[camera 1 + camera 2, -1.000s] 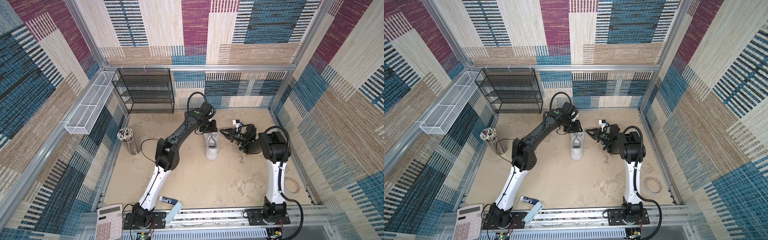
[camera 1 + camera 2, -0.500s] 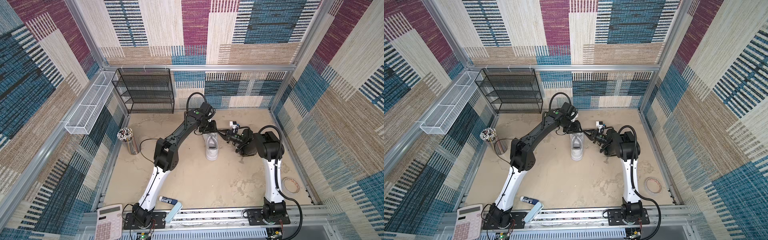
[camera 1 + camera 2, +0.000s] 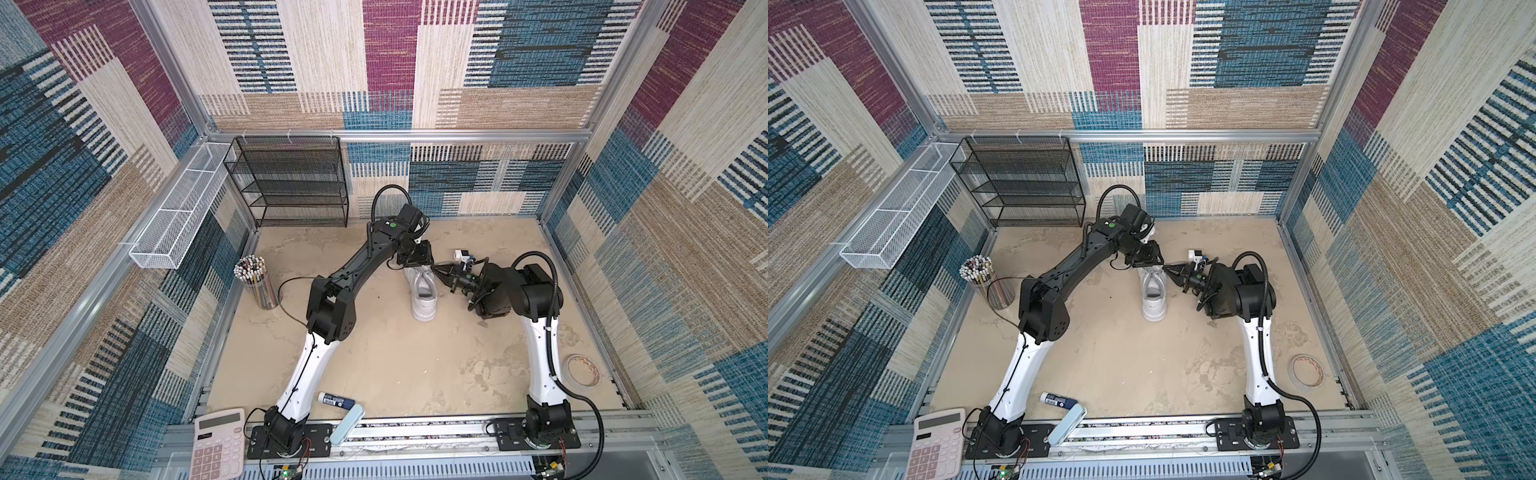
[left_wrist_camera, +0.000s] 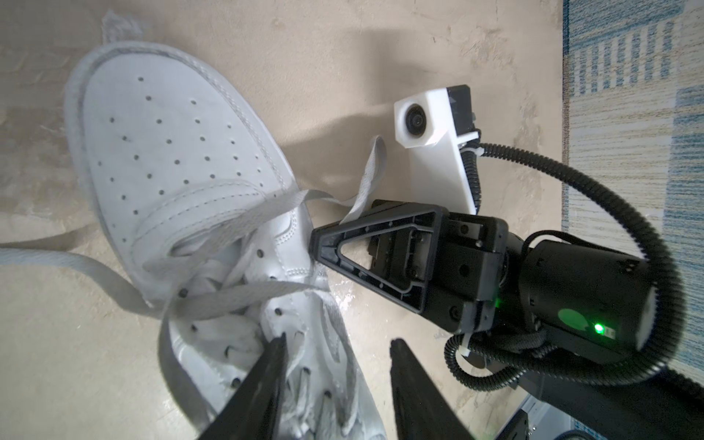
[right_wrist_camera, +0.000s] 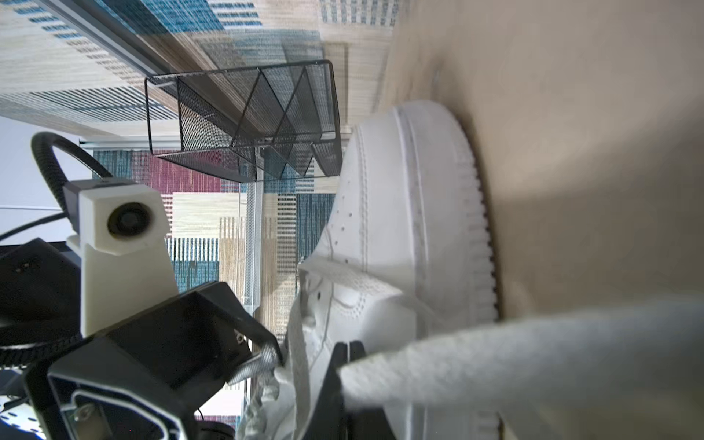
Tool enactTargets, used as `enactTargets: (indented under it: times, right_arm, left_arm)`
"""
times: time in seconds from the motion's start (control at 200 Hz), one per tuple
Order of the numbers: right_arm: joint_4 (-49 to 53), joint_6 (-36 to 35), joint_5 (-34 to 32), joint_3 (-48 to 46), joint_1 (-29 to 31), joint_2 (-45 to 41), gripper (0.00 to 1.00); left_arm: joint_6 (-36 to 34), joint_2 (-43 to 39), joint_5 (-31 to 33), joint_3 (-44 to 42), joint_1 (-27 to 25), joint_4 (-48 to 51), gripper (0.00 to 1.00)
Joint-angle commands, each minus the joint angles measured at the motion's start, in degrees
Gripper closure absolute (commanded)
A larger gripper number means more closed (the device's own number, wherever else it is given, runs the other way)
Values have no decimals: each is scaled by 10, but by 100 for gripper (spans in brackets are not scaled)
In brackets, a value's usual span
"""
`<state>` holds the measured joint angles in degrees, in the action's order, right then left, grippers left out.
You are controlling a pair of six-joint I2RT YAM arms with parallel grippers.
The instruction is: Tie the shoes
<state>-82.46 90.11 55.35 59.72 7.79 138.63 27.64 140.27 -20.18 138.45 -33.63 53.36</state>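
The shoe (image 3: 424, 297) (image 3: 1154, 299), an all-white sneaker, stands mid-table with its laces untied. My left gripper (image 4: 337, 354) (image 3: 417, 259) hangs open over its far end. One finger (image 4: 266, 373) is above the eyelets; the other is past the shoe's side, over bare table. My right gripper (image 4: 318, 244) (image 3: 438, 272) is shut on a lace (image 4: 367, 179), its tip against the shoe's side (image 4: 293, 236). In the right wrist view that lace (image 5: 533, 350) comes out of the shut right gripper (image 5: 347, 348) beside the shoe (image 5: 411, 213). Another lace (image 4: 57, 259) trails loose across the table.
A black mesh rack (image 3: 291, 183) stands at the back left, with a white wire basket (image 3: 178, 216) on the left wall. A pencil cup (image 3: 255, 282) is left of the arms. Calculator (image 3: 218, 442), blue tube (image 3: 336, 401) and pale case (image 3: 347, 424) lie in front; a tape roll (image 3: 582, 370) lies right.
My right arm has swung left, bringing its shut gripper in against the shoe's side. The left gripper's jaws have widened slightly and stayed over the shoe.
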Motion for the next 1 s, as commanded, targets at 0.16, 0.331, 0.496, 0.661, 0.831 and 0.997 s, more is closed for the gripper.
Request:
enactTargets:
  times: [0.16, 0.331, 0.496, 0.661, 0.831, 0.997]
  right_arm:
    - [-44, 38, -3, -4, 10, -9, 100]
    - [-44, 44, -16, 1, 15, -14, 100]
    - [-34, 39, -24, 5, 18, -32, 100]
    - [-19, 33, -20, 7, 18, -35, 100]
    - [-24, 37, -18, -3, 22, -40, 100]
    - [-23, 35, -24, -16, 24, -48, 100]
  left_arm:
    - [-13, -14, -7, -7, 4, 20, 53]
    - [-14, -20, -11, -8, 6, 20, 53]
    - [-19, -35, -1, -4, 8, 19, 53]
    - [-17, -66, 11, -19, 19, 19, 50]
    - [-9, -112, 6, -88, 35, 4, 48]
    - [39, -163, -35, -233, 55, -95, 44]
